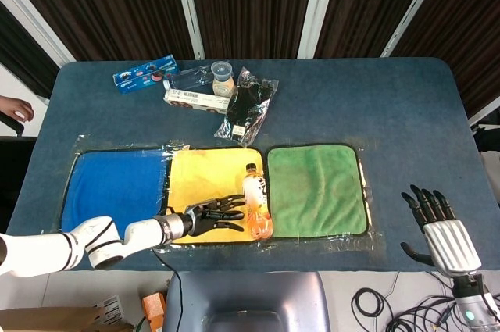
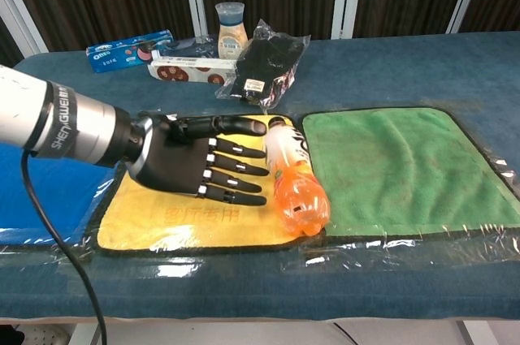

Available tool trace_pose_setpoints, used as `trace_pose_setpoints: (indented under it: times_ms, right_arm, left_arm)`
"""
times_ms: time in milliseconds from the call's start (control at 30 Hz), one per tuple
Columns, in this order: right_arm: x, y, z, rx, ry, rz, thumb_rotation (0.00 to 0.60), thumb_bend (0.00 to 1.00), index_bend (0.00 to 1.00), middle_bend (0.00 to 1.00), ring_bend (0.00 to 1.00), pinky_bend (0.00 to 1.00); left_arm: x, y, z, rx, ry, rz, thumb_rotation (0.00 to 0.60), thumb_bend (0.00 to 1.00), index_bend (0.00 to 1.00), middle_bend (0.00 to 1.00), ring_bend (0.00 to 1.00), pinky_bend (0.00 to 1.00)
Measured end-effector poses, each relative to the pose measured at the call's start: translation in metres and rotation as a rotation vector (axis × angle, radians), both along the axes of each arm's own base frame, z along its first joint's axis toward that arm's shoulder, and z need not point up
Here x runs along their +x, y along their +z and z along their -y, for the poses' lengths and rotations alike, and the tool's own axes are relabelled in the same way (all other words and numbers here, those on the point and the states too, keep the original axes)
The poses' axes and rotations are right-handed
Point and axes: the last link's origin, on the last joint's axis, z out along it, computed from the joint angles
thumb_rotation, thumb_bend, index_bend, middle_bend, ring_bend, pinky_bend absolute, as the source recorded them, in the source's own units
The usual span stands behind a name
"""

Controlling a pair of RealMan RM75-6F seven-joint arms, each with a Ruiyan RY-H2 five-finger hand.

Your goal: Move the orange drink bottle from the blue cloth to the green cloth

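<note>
While the bottle [image 1: 256, 207] lies on its side along the yellow cloth's [image 1: 205, 177] right edge beside the green cloth [image 1: 316, 188], the left hand [image 1: 212, 215] reaches toward it, fingers spread, holding nothing; right hand [image 1: 434, 226] open too.

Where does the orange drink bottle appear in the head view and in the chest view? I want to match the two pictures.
Head view: the orange drink bottle lies low in the middle, on the right edge of the yellow cloth, cap pointing away.
Chest view: the bottle lies at the centre, just right of the left hand.
Shared landmark: the green cloth right beside the bottle in both.
</note>
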Motion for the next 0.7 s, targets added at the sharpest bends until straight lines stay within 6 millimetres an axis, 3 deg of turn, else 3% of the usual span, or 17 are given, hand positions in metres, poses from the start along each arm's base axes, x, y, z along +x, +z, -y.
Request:
trace_pose_setpoints:
  times_ms: [367,700]
  right_arm:
    - [-0.001,0.005,-0.001,0.006,0.002,0.028,0.6,0.14,0.0,0.0,0.0,0.0]
    - [-0.003,0.009,0.0,0.008,-0.001,0.042,0.6,0.14,0.0,0.0,0.0,0.0]
  left_arm:
    - [0.019,-0.024,-0.014,0.026,0.012,0.029,0.6,0.18,0.0,0.0,0.0,0.34]
    - [0.035,-0.037,-0.009,0.002,-0.006,0.026,0.6,0.18,0.0,0.0,0.0,0.34]
